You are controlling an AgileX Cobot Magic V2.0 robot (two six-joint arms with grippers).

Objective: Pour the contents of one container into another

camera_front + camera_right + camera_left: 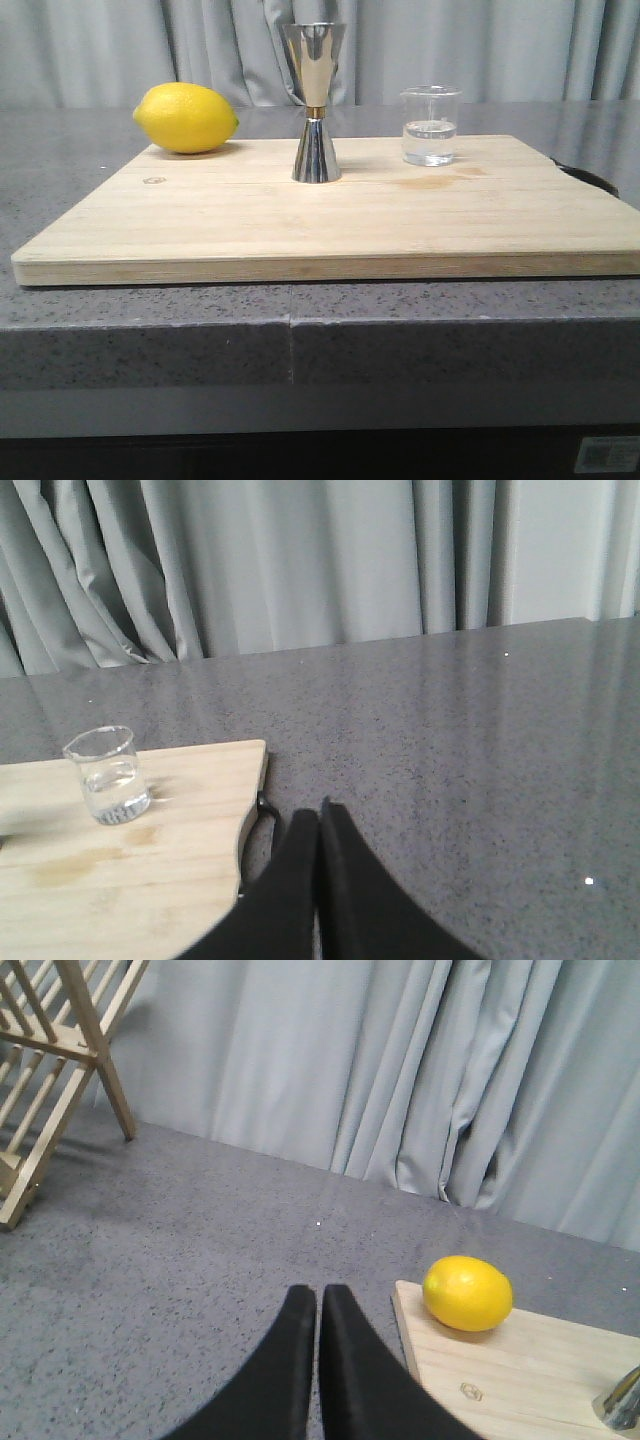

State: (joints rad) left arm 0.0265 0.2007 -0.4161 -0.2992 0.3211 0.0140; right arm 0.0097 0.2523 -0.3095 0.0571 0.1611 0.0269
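Note:
The clear glass beaker [430,125] stands upright at the back right of the wooden board [330,225], with a little clear liquid in it; the right wrist view shows the beaker [107,775] too. The steel jigger [315,100] stands upright mid-board, left of the beaker; only the jigger's base edge [622,1405] shows in the left wrist view. My left gripper [319,1295] is shut and empty over the grey counter, off the board's left edge. Over the counter beside the board's right edge, my right gripper [320,815] is shut and empty. Neither gripper appears in the front view.
A yellow lemon [186,117] lies on the board's back left corner. A black handle [590,177] sticks out from the board's right side. A wooden rack [55,1055] stands on the counter far left. Grey curtains [450,45] hang behind the counter.

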